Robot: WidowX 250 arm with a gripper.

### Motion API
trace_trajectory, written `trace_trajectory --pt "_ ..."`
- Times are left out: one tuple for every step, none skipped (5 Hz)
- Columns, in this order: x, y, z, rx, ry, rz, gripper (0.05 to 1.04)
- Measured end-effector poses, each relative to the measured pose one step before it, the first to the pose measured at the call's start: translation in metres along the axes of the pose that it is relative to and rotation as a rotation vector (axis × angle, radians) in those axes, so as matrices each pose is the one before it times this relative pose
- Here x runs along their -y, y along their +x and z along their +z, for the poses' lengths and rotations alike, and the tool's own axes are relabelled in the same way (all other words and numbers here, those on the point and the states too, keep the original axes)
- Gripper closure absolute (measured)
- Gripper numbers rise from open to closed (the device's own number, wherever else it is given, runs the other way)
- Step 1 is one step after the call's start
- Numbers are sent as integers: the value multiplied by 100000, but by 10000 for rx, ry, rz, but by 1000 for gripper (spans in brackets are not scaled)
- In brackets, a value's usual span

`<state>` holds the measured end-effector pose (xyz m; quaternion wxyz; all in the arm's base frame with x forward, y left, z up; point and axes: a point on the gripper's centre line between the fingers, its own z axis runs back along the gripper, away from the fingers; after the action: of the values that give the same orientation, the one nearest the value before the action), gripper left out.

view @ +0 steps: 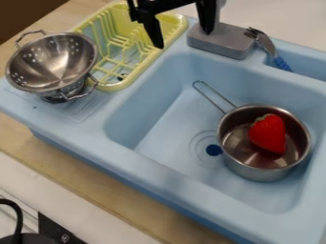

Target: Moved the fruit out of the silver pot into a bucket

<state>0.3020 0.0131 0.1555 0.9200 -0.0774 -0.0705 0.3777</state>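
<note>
Looking bright red, the tapered strawberry [268, 134] lies in the silver pot [256, 172], the tool [183, 39] spread apart.

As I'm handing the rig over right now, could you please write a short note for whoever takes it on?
Gripper: open and holding nothing, above the sink's back edge, near the yellow dish rack.
Job's things: the red strawberry is in the silver pot, which sits in the blue sink.
Done: no transfer yet.
Left: grasp the strawberry, lift it clear of the pot and put it in the bucket. The metal colander beside the rack may be the bucket meant, but I can't be sure; please confirm first.
</note>
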Motion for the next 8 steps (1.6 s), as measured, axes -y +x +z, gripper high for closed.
trace_trajectory --pt "-286 -251 -774 -232 173 37 86" --pt "716 -2360 -719 -382 83 -657 86" --pt "840 -1986 -382 -299 67 -797 86" --pt "10 -2083 -542 132 -157 -1024 86" --pt "795 -2113 -1047 398 -121 -871 86" --pt "1251 -927 -813 357 -118 -483 86" --pt "721 -320 -194 86 -76 -231 86" --pt "463 389 -268 0 -77 -288 86"
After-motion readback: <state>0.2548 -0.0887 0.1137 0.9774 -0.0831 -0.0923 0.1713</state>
